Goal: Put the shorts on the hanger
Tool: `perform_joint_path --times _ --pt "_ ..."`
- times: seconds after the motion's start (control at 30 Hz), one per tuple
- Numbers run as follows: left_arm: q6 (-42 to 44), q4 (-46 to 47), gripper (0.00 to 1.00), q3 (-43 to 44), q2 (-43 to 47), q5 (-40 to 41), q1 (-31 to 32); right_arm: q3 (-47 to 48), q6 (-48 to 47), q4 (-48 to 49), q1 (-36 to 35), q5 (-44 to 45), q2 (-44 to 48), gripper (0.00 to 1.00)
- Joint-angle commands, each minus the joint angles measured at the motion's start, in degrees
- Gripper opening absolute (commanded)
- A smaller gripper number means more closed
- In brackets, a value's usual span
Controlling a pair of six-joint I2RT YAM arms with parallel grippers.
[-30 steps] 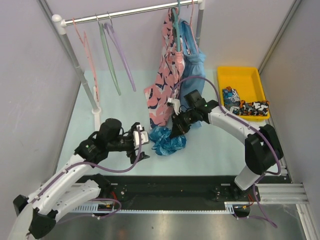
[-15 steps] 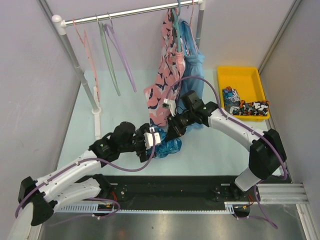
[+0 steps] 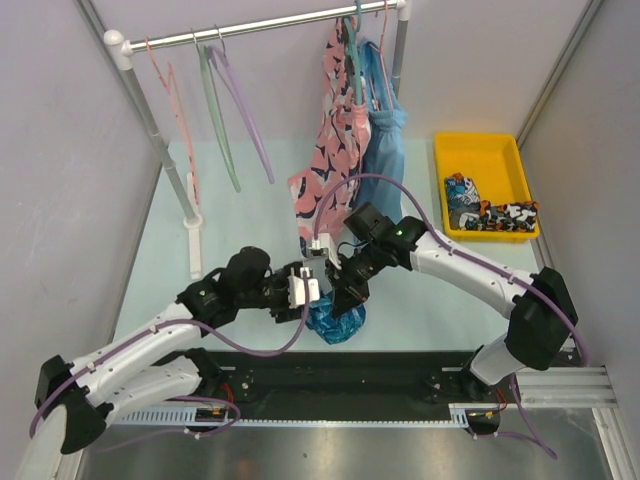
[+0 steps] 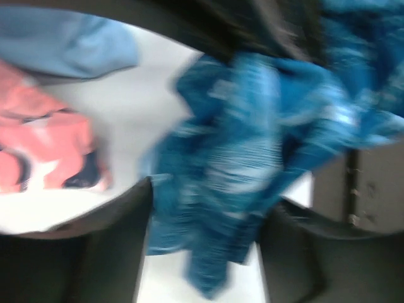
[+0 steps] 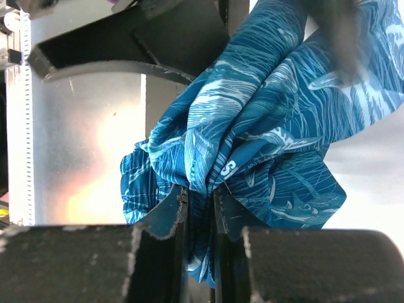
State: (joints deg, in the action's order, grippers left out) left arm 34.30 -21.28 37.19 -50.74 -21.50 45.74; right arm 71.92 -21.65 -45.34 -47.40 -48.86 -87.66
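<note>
— Where are the shorts (image 3: 335, 320) just now?

— Down at the near edge of the table (image 3: 430, 300), bunched into a blue-and-teal wad right under the two grippers. Both arms reach in to the same spot.

— Which one has them?

— The right gripper (image 3: 347, 297), no doubt about it. Its wrist view shows the fingers (image 5: 158, 252) drawn nearly together, with a fold of the printed cloth pinched in the narrow slot between them. The rest of the fabric spills out beyond the tips.

— And the left gripper (image 3: 312, 287)?

— It sits just beside the right one, up against the top of the bundle. From its own camera the two dark fingers (image 4: 107, 252) stand either side of the hanging cloth. That picture is badly smeared, though, so I can't tell whether they press the fabric or only flank it.

— The hanger (image 3: 248, 120)?

— The lilac one hangs by its hook on the rail (image 3: 270, 22) at the back, well apart from the shorts. It is just right of the green hanger (image 3: 222, 130), and the pink hanger (image 3: 178, 120) is further left.

— Anything else on the rail?

— The pink, navy-patterned garment (image 3: 325, 170) and the light-blue garment (image 3: 385, 135) hang side by side toward the right end. The pink one's hem comes down near the grippers.

— And to the right?

— A yellow tray (image 3: 480, 160) with some patterned cloth lying in it.
</note>
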Motion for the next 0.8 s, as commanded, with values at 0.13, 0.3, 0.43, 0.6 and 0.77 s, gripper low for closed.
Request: perform_joint_path --times 0.13,0.3,0.43,0.6,0.77 --pt "-0.02 -15.36 0.0 12.98 -4.1 -12.69 0.23 1.12 -3.4 0.87 5.55 -3.97 4.34 0.39" --pt "-6.26 -18.97 0.0 25.61 -4.79 -15.23 0.23 1.12 -1.03 2.19 13.46 -2.55 2.41 0.88" --pt "-8.99 -25.73 0.0 37.32 -12.24 -16.3 0.32 1.12 0.11 3.33 19.09 -2.56 2.84 0.96" --pt "-12.41 -30.23 0.0 49.27 -20.62 -9.72 0.06 -0.11 2.22 3.86 22.08 0.61 4.42 0.96" --pt "-13.75 -27.22 0.0 53.33 -22.99 -3.65 1.27 -2.4 3.19 3.69 25.5 0.7 6.97 0.96"
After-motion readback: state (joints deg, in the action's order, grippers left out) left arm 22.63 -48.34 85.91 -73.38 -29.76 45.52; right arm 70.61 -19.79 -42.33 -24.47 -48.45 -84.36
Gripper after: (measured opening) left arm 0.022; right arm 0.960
